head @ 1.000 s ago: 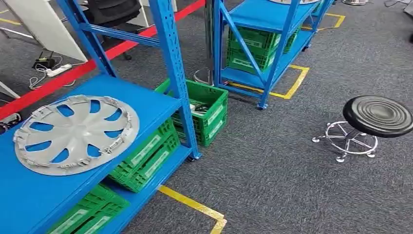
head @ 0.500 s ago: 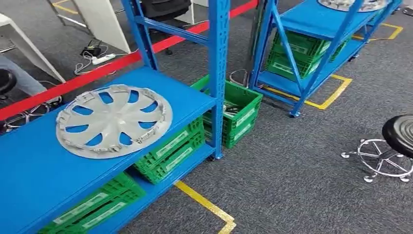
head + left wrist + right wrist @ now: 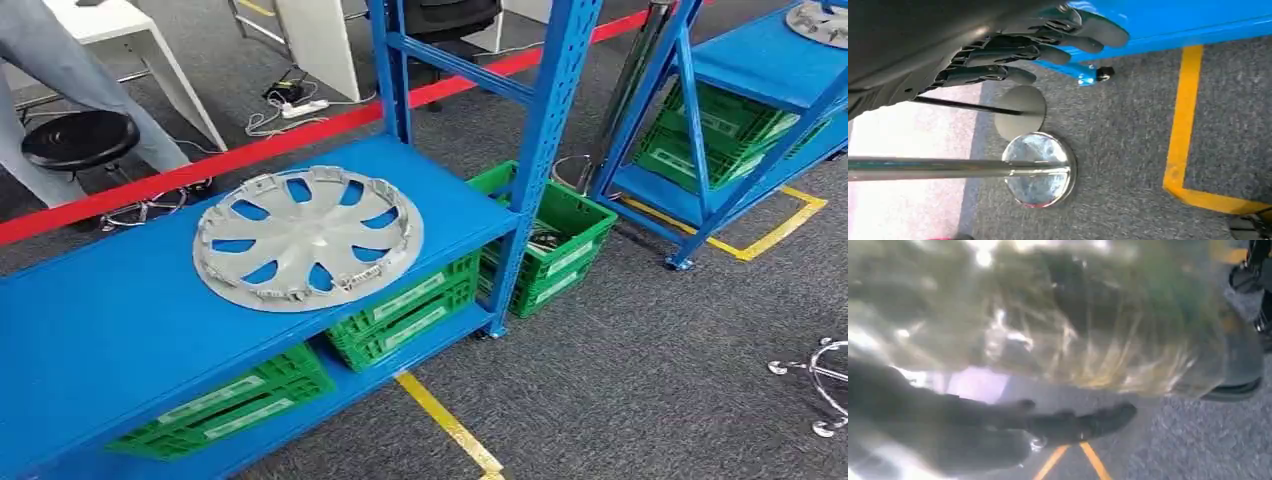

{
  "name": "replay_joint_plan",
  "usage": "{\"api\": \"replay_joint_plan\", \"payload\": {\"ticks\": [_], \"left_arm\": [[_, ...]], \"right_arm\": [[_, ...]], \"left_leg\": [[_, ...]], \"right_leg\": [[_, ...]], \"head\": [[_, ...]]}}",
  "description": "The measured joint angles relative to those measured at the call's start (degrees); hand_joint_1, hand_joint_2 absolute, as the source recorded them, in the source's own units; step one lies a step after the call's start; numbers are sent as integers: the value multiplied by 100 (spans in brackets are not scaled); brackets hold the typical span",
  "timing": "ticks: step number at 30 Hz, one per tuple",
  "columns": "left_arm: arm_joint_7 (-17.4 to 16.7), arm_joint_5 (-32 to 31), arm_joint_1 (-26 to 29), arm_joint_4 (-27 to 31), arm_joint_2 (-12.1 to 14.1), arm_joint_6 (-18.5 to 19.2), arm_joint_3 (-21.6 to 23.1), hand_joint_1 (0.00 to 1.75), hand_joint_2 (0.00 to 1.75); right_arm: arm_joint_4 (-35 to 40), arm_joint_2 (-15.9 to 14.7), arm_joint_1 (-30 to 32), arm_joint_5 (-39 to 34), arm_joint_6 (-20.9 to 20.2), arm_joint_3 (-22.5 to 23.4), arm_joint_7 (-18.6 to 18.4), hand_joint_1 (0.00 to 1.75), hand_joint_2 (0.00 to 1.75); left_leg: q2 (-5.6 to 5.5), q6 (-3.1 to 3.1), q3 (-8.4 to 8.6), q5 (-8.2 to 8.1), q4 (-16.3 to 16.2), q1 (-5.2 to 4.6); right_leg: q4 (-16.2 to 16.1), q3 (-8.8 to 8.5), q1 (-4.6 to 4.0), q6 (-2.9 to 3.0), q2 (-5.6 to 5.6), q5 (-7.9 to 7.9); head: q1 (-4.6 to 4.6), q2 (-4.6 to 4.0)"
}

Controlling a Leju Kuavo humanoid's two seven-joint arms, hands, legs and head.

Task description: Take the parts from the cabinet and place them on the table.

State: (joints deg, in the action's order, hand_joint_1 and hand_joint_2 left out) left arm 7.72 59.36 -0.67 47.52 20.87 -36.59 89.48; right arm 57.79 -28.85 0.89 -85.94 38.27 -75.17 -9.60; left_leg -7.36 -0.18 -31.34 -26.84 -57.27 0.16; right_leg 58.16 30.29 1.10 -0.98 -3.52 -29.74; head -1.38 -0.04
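The wheel cover (image 3: 307, 238) lies flat on the blue shelf (image 3: 100, 330), above both hanging hands: left hand (image 3: 1013, 50) empty, fingers loosely apart; right hand (image 3: 998, 435) (badly blurred) unreadable.

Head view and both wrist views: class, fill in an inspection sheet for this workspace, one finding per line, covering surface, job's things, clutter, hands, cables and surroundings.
Surface: blue shelf, bare apart from one part.
Job's things: grey wheel cover lying flat on the shelf; a second wheel cover on the far rack.
Clutter: green crates under the shelf; another green crate on the floor beside the post.
Hands: left hand hangs empty, fingers apart; right hand too blurred to judge.
Cables: white power strip with leads on the floor behind the red tape.
Surroundings: grey carpet, yellow floor tape, black stool, a person's legs nearby.
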Motion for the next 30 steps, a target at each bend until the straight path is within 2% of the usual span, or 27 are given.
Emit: {"api": "replay_joint_plan", "payload": {"ticks": [1,2,3,4,5,6,7,8,9,10,11,12,13,14,16,17,18,19,21,22,23,24,25,26,27,28,30], "left_arm": [[0,0,13,0,9,0,7,0,0],[0,0,17,0,9,0,9,0,0],[0,0,16,0,4,0,9,0,0],[0,0,2,0,7,0,7,0,0],[0,0,-13,0,7,0,7,0,0],[0,0,-21,0,0,2,7,0,0],[0,0,-17,0,-6,2,7,0,0],[0,0,-6,0,-7,2,7,0,0],[0,0,15,0,-4,2,7,0,0],[0,0,25,0,0,2,9,0,0],[0,0,24,0,4,2,9,0,0],[0,-2,16,0,9,2,9,0,0],[0,-4,-15,0,9,2,7,0,0],[0,-9,-24,0,9,2,7,0,0],[0,-9,13,0,9,2,9,0,0],[0,-9,20,0,9,2,11,0,0],[0,-9,33,0,7,-2,11,0,0],[0,-9,29,0,4,-9,11,0,0],[6,-2,2,2,-7,-17,11,0,0],[7,-2,-2,2,-11,-20,9,0,0],[7,0,5,2,-11,-22,11,0,0],[7,0,12,2,-11,-22,11,0,0],[7,2,11,2,-13,-24,11,0,0],[11,24,11,4,-13,-26,11,0,0],[15,63,11,4,-13,-28,11,0,0],[17,96,-19,7,-13,-33,11,0,0],[26,118,-11,15,-9,-39,11,0,0]], "right_arm": [[0,0,-5,0,9,-2,0,0,0],[2,0,-15,0,15,-7,-7,0,0],[2,-2,-12,0,30,-9,-9,0,0],[2,-2,3,2,35,-11,0,0,0],[2,-2,11,0,41,-15,2,0,0],[2,-2,17,0,57,-22,2,0,0],[2,-2,17,2,65,-33,2,0,0],[2,-2,17,2,68,-42,2,0,0],[2,-2,14,9,72,-44,2,0,0],[2,-2,11,18,74,-44,2,0,0],[2,-2,6,30,87,-46,2,0,0],[2,-2,5,42,98,-48,2,0,0],[2,-2,4,68,116,-50,2,0,0],[4,-2,-9,74,138,-57,2,0,0],[4,-2,-47,81,157,-68,2,0,0],[4,-2,-62,85,160,-72,0,0,0],[6,-2,-71,85,160,-83,-2,0,0],[9,-2,-69,83,160,-96,2,0,0],[7,-9,-64,74,168,-148,0,0,0],[7,-9,-55,74,168,-160,2,0,0],[7,-7,-43,74,168,-171,2,0,0],[7,-7,-42,74,166,-186,2,0,0],[7,-9,-42,74,166,-199,-2,0,0],[7,-9,-42,74,166,-205,-2,0,0],[7,-7,-37,70,168,-225,-2,0,0],[7,-9,-25,63,166,-245,12,0,0],[4,-7,-44,57,168,-262,70,0,0]], "left_leg": [[-65,-29,-16,-4,-3,3],[98,-49,-17,-61,-51,5],[454,-83,-103,-204,-240,-22],[611,-115,-301,-438,-632,-13],[670,-136,-554,-686,-1143,-1],[683,-148,-784,-852,-1609,8],[684,-153,-899,-874,-1836,14],[686,-150,-873,-752,-1787,15],[698,-132,-733,-523,-1503,14],[740,-101,-485,-249,-1023,7],[868,-47,-210,-9,-498,-15],[1170,11,-44,14,-165,-70],[1155,44,4,-55,-45,-91],[1112,51,-29,-55,-67,-93],[977,101,-33,-58,-52,-97],[910,151,33,0,33,-27],[871,164,38,7,51,-26],[811,186,28,16,50,-19],[675,192,22,14,49,-20],[596,195,26,12,49,-21],[520,197,36,8,48,-22],[444,195,44,0,46,-22],[362,179,67,-13,45,-18],[293,154,96,-29,40,-14],[235,122,93,-50,34,-10],[162,81,64,-99,-56,-51],[34,30,34,-95,-39,-32]], "right_leg": [[-13,-11,11,35,65,11],[-44,-24,33,73,144,30],[-52,-36,29,111,208,18],[-52,-32,18,134,296,8],[-52,-30,9,147,388,-1],[-52,-29,2,157,482,-11],[-51,-34,-3,162,560,-21],[-51,-48,-7,164,632,-31],[-51,-67,-13,160,700,-48],[-52,-100,-20,152,763,-62],[-53,-134,-25,145,828,-80],[-52,-121,-43,124,888,-103],[-33,-126,-76,76,932,-146],[-52,-114,-79,52,1007,-148],[-97,-237,-76,0,1137,-154],[-76,-214,-65,-50,1078,-205],[50,-179,-53,-81,710,-301],[415,-2,-40,-86,482,-518],[1352,491,-38,-98,363,-886],[1690,704,-43,-107,358,-948],[1782,819,-41,-112,359,-894],[1644,815,-38,-109,358,-723],[1269,684,-33,-108,343,-411],[772,483,-22,-105,254,-94],[318,310,15,-111,-47,131],[7,186,34,-90,-164,113],[78,155,3,6,-17,76]], "head": [[2,0],[2,0],[-33,0],[-66,0],[-66,0],[-66,0],[-68,0],[-68,0],[-70,0],[-70,0],[-68,0],[-63,0],[-81,0],[-66,0],[-74,-2],[-81,0],[-31,-2],[-20,0],[-22,0],[-17,0],[-11,0],[-18,0],[-15,0],[-13,0],[0,0],[15,0],[-2,0]]}}
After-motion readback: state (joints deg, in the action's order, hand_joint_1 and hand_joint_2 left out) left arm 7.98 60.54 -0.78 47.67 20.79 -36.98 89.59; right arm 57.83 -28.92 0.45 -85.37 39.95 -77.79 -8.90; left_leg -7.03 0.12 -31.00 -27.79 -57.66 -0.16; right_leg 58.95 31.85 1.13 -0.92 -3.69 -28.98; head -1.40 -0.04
